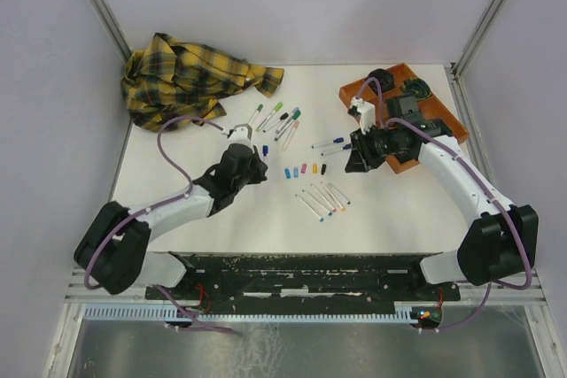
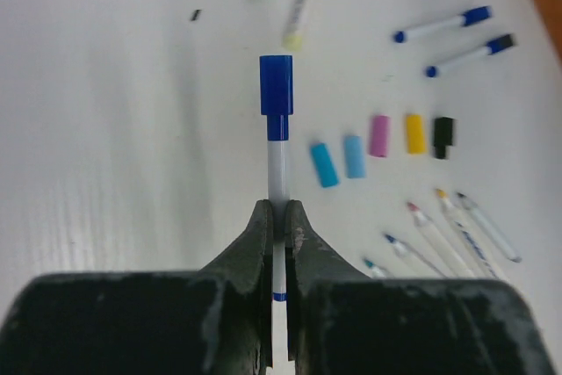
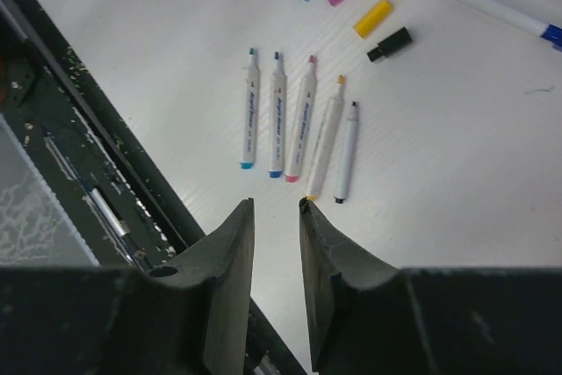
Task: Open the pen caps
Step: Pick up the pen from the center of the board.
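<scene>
Pen cap (image 2: 276, 85) forward, left gripper (image 2: 277, 210) clamps pen (image 2: 277, 169)

Fine dark lettering ran lengthwise along the five uncapped white plastic pen barrels (image 3: 277, 116) lying near the front edge of the white table (image 3: 457, 217), possibly a brand name, but too blurred to read.

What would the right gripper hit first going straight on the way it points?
The right gripper would probably meet the row of five uncapped white plastic pens first; depth is unclear.
</scene>
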Motion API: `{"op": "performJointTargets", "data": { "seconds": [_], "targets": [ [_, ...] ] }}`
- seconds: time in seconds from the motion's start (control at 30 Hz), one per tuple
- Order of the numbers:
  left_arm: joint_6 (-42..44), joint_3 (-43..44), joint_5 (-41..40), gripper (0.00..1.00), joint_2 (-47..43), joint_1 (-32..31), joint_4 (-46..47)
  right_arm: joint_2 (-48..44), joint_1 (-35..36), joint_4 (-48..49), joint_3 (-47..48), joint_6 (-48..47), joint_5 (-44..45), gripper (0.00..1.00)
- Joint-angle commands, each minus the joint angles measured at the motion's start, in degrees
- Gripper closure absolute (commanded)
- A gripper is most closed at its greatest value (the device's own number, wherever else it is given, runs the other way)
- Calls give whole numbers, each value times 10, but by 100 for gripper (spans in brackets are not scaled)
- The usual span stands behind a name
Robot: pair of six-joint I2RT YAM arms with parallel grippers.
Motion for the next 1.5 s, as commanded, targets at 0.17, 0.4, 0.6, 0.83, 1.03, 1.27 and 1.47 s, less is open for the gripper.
{"op": "performJointTargets", "data": {
  "seconds": [0.17,0.4,0.6,0.83,1.03,1.27,1.47],
  "targets": [
    [-86,-135,146,97,-133,-64,382,-47,-2,179,-64,115,-216,65],
    [-99,-166,95,97,-112,-147,574,-107,-2,645,-247,421,-263,54],
    [-83,-180,39,97,-66,-187,716,-108,1,790,-280,507,-277,51],
    [-61,-167,16,97,-21,-208,784,-103,26,873,-294,554,-289,50],
    [-51,-162,12,97,-7,-211,815,-101,56,855,-289,529,-296,50],
    [-49,-160,18,97,-8,-213,821,-101,81,744,-269,443,-288,50],
    [-52,-155,28,97,3,-216,830,-99,87,735,-266,436,-284,50]
  ]
}}
